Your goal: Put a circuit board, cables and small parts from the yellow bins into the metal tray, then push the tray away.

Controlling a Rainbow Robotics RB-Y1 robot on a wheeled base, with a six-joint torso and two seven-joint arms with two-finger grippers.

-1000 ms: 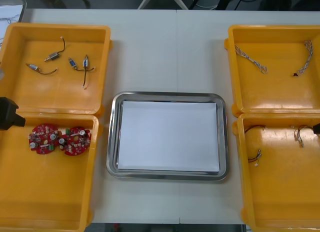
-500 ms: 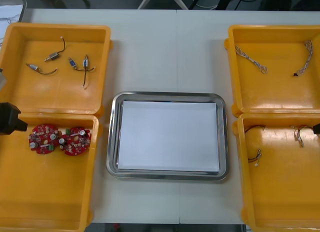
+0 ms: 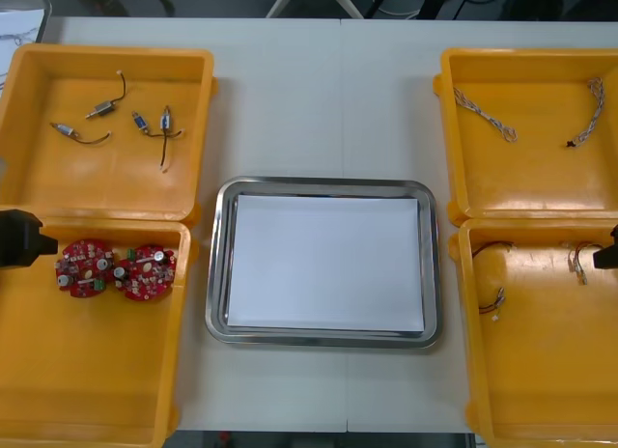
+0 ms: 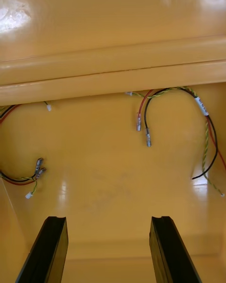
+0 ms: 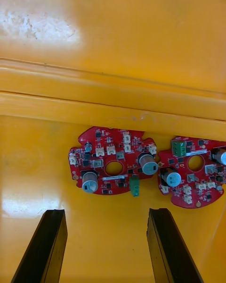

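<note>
Two round red circuit boards [image 3: 85, 267] [image 3: 145, 271] lie side by side in the near left yellow bin [image 3: 87, 371]. My left gripper [image 3: 17, 240] hovers at that bin's far left corner. In the left wrist view it [image 5: 106, 250] is open, with one board [image 5: 113, 162] just ahead of the fingers and the other [image 5: 193, 170] beside it. My right gripper [image 3: 608, 250] sits over the near right bin [image 3: 541, 371]. The right wrist view shows it [image 4: 108, 250] open above the bin floor, red, yellow and black cables [image 4: 179, 118] [image 4: 19, 174] ahead. The metal tray [image 3: 217, 265], white inside, holds nothing.
Small metal parts [image 3: 101, 108] [image 3: 154, 125] with wire tails lie in the far left bin [image 3: 58, 178]. Twisted blue and white cables [image 3: 483, 115] [image 3: 589, 110] rest in the far right bin [image 3: 531, 178]. More cables [image 3: 492, 298] [image 3: 579, 260] lie in the near right bin.
My left gripper has shifted nearer, from the wall between the two left bins toward the boards. My right gripper has edged a little further into view.
</note>
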